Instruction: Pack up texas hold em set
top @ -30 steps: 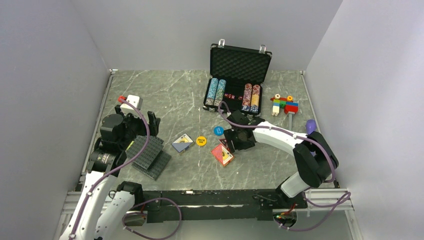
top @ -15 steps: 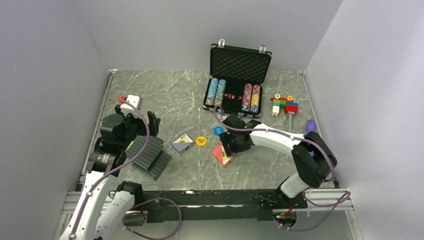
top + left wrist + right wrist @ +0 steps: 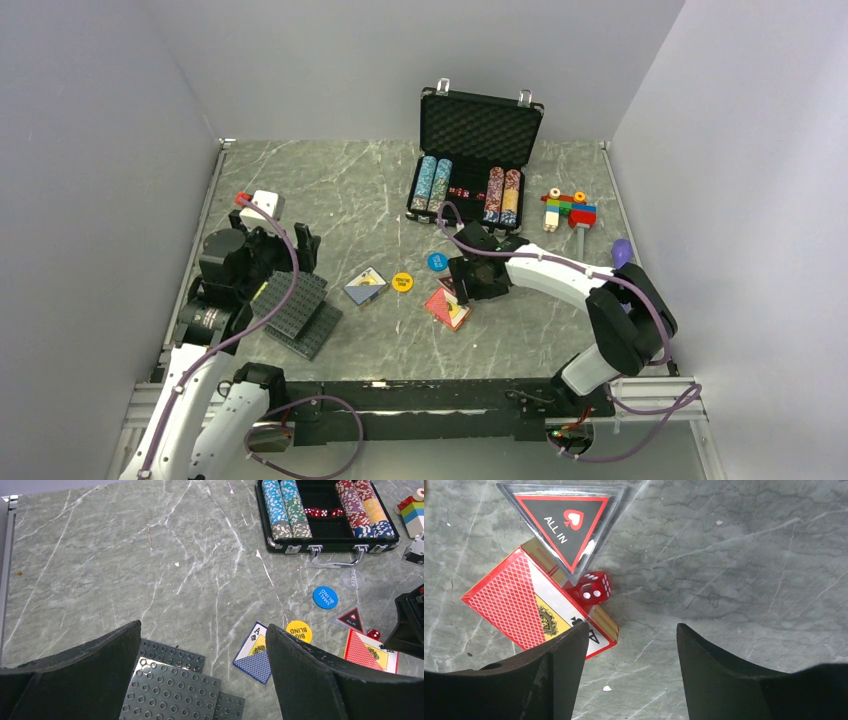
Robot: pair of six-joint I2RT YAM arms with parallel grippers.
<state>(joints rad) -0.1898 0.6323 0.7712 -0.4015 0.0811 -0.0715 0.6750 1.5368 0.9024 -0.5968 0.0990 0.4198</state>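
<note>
The texas hold em set is only half packed; its black case (image 3: 481,128) stands open at the back of the table (image 3: 330,190), lid upright so that the tray can be reached from above. Chip rows (image 3: 433,182) fill both ends of the tray, with a few dice (image 3: 462,191) between them.

The rest lies loose in front of the case, and we judge all of it is waiting to go in: a clear dealer button nearest the case, then a blue button, a yellow button (image 3: 402,282), a blue deck (image 3: 365,286) and a red deck (image 3: 531,607).

The right gripper (image 3: 631,630) hangs just in front of the case, over this cluster; its jaws stand partly apart with nothing between them, only bare table below. From its wrist we see a triangle button (image 3: 564,527) overlapping a corner of the red deck, and a loose die (image 3: 593,587) touching both; we take the moderate gap as set for one of these small pieces, though we cannot tell which.

The left gripper (image 3: 202,630) is well apart from the case, spread wide and empty above the studded plates (image 3: 170,690); we judge it is parked there to leave its partner room. A toy figure (image 3: 567,210) beside the case is no part of the set.
</note>
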